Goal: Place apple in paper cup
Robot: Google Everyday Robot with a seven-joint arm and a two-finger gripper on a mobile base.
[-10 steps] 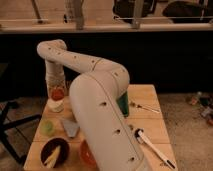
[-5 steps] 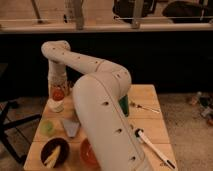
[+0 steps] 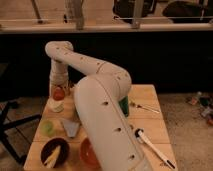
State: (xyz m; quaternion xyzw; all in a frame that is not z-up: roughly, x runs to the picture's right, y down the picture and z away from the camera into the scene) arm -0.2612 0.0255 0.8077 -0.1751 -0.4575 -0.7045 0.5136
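We see our pincer [image 3: 59,90] shut just above the apple on the paper cup [image 3: 56,104] at the worktop's [image 3: 150,125] far left corner

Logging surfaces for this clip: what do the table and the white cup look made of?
Table: pale wood, matte, visible plank seams. Cup: probably paper, plain white and dull. The tool hangs just above it, shut over the apple.
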